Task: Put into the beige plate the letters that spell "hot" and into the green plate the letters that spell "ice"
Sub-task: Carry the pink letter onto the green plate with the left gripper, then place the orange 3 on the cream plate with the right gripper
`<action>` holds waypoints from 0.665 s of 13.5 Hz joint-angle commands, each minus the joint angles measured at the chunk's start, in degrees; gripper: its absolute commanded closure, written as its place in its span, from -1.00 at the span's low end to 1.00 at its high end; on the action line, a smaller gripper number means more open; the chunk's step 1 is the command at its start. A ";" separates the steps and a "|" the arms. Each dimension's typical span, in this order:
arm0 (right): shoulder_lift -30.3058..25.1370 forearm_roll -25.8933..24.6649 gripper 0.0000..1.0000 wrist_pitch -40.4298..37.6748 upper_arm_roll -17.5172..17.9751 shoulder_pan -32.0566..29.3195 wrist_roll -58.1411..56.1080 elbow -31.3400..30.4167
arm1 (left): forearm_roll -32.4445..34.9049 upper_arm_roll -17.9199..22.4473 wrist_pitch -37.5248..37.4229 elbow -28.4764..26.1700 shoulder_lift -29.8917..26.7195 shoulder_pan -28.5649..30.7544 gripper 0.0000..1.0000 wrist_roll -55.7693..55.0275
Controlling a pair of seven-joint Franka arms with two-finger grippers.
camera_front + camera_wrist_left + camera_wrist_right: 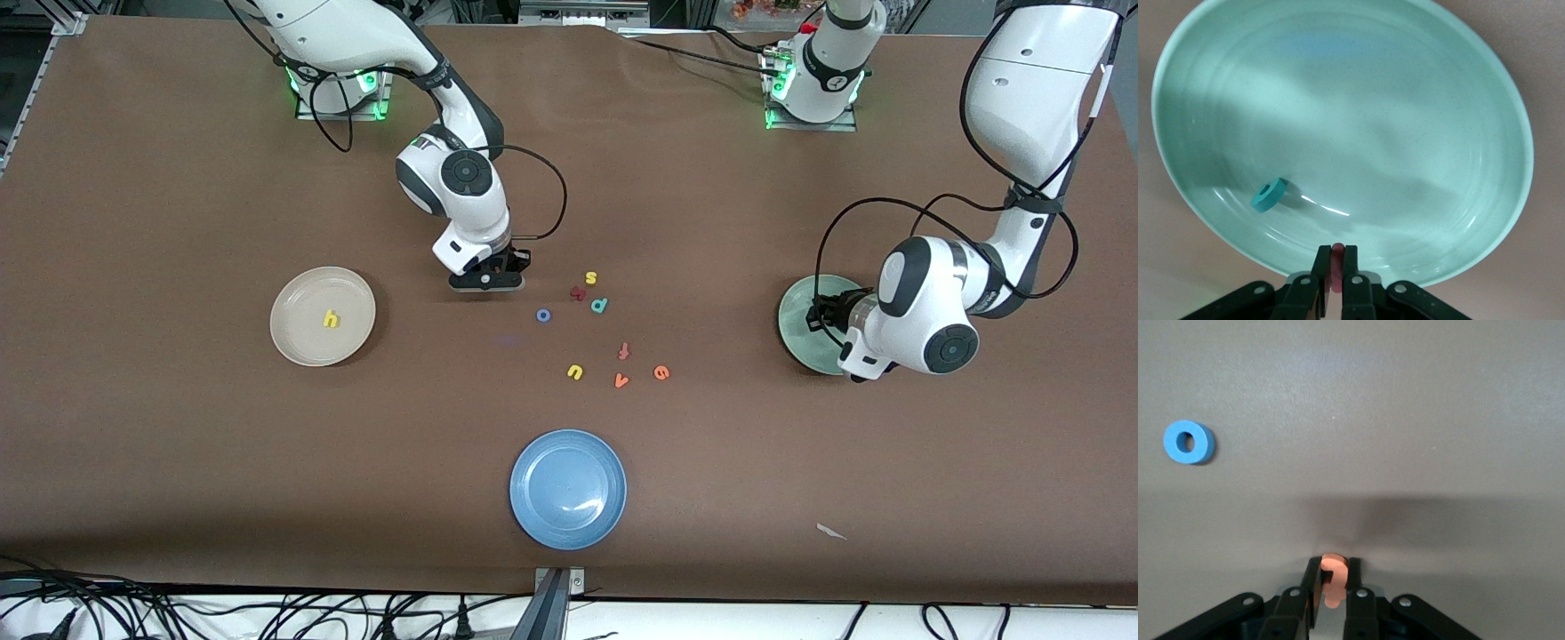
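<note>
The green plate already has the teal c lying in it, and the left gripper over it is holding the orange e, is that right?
Not quite. The left gripper over the green plate is shut on the dark red i, as the left wrist view shows. The teal c does lie in the plate.

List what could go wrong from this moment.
1. The left gripper, over the pale green plate's rim, pinches the dark red bar i; released here, it might land outside, unlike the teal c already inside.
2. The right gripper pinches the orange t by a thin edge; it could slip before reaching the beige plate.
</note>
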 commanded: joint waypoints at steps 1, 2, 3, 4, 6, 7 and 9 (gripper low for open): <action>-3.44 -1.09 0.99 -3.91 -0.30 -2.17 -3.53 0.13 | -0.76 -0.63 0.69 -1.49 -2.85 1.19 -0.84 1.39; -5.45 -1.09 0.99 -7.50 -0.21 -4.37 -7.82 0.05 | -0.93 -0.64 0.43 -0.88 -3.12 1.19 -1.00 1.04; -7.47 -0.91 0.99 -11.36 -0.21 -6.30 -11.87 0.05 | -1.54 -0.64 0.25 -0.35 -4.16 1.19 -1.00 0.60; -9.50 -0.74 0.99 -14.36 -0.21 -8.06 -15.39 -0.04 | -1.90 -0.81 0.16 0.00 -5.39 0.75 -1.00 -0.36; -12.93 -0.56 0.97 -18.15 -0.12 -11.75 -22.24 -0.74 | -7.06 -1.95 0.77 2.72 -5.93 -0.21 -1.00 -10.24; -14.34 -0.47 0.95 -19.39 -0.12 -13.95 -26.37 -1.01 | -7.87 -2.04 0.95 4.82 -5.67 -1.61 -1.00 -17.61; -16.27 -0.38 0.92 -21.15 -0.21 -19.04 -34.54 -1.71 | -7.70 -2.04 3.48 7.56 -3.92 -6.26 -1.00 -28.71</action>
